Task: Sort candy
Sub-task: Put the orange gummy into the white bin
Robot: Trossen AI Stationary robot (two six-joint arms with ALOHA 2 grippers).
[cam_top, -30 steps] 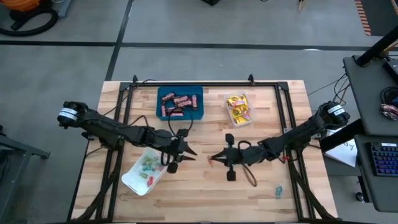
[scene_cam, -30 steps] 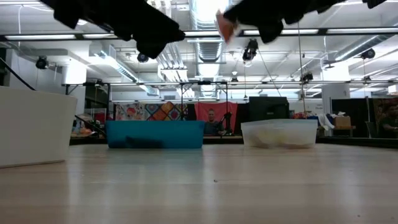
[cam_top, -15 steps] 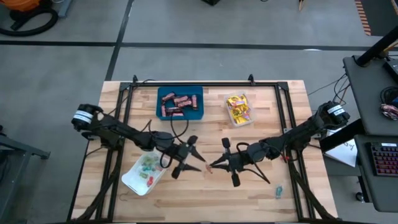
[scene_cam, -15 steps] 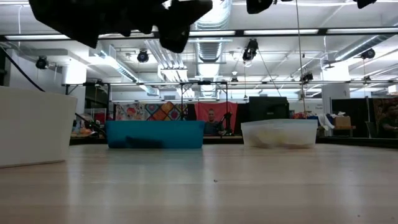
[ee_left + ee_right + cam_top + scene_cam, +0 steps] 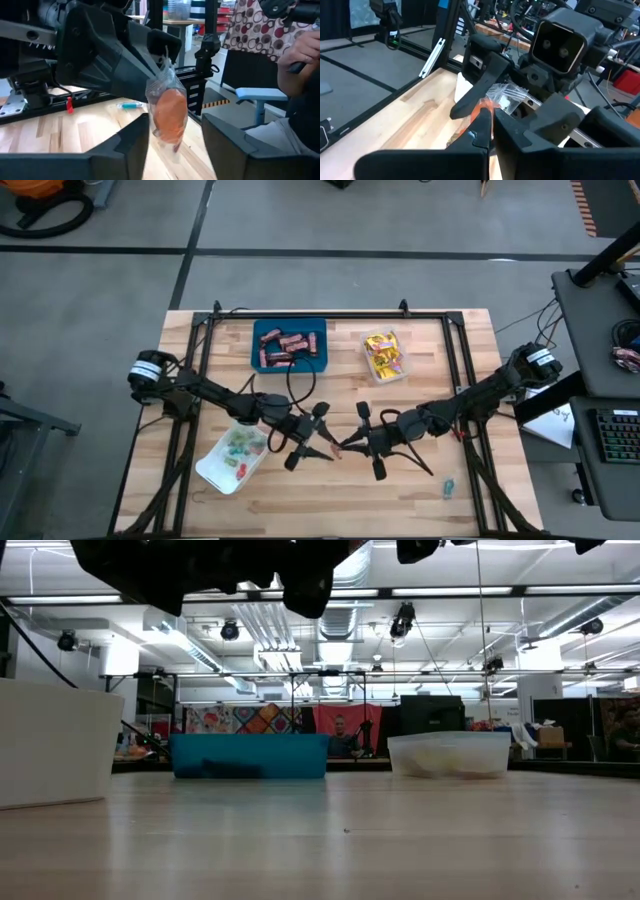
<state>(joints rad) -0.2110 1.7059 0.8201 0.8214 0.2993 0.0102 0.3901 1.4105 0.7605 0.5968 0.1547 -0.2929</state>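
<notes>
An orange sweet in a clear crinkled wrapper point(image 5: 169, 112) hangs above the middle of the wooden table point(image 5: 430, 490), pinched at its twisted top by the right gripper point(image 5: 345, 446), whose fingers are clenched on the wrapper. In the high view the sweet shows as a small pinkish speck point(image 5: 338, 450) between the two arms. The left gripper point(image 5: 322, 444) faces it from the 9 o'clock side, its two fingers spread to either side of the sweet; the left wrist view shows gaps between each finger point(image 5: 134, 140) and the wrapper, so it grips nothing.

At 11 o'clock from the sweet, a blue tray point(image 5: 258, 332) holds brown-red mini bars point(image 5: 287, 347). At 1 o'clock, a clear tray point(image 5: 388, 377) holds yellow packets with red marks point(image 5: 383, 352). At 8 o'clock, a white tray point(image 5: 211, 471) lies tilted under the left arm and holds pastel sweets point(image 5: 238, 444). A lone blue-green sweet point(image 5: 449, 487) lies on the table at 4 o'clock, well apart from the grippers.

In the left wrist view a person's hand point(image 5: 305, 47) shows in the room beyond the table.
</notes>
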